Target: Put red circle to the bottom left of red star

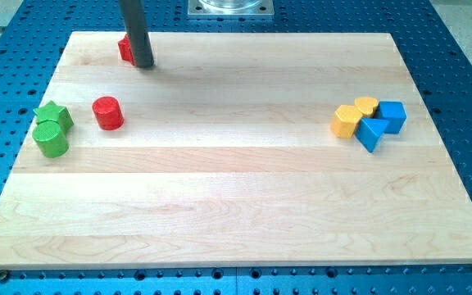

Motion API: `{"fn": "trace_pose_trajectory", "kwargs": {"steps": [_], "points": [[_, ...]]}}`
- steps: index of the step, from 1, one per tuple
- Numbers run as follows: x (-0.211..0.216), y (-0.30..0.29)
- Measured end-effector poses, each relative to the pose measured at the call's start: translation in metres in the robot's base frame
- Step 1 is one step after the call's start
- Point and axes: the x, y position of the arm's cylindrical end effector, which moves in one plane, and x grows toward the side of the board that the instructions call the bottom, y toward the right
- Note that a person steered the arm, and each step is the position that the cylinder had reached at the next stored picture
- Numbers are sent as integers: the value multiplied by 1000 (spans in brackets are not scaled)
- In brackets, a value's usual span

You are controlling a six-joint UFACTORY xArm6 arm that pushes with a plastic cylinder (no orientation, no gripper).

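Observation:
The red circle stands on the wooden board at the view's left. The red star lies near the board's top-left edge, partly hidden behind my rod. My tip rests just right of the red star, touching or nearly touching it. The red circle is below and slightly left of the star, apart from my tip.
A green star and a green circle sit together at the left edge. At the view's right a yellow hexagon, a yellow block, a blue cube and a blue triangle cluster. The board lies on a blue perforated table.

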Motion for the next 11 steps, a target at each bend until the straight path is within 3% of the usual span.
{"fn": "trace_pose_trajectory", "kwargs": {"steps": [1, 2, 3, 4, 5, 6, 7, 8, 10, 11], "points": [[-6, -59], [37, -22], [117, 43], [191, -1], [168, -34], [102, -43], [91, -48], [114, -41], [23, -53], [43, -15]]}}
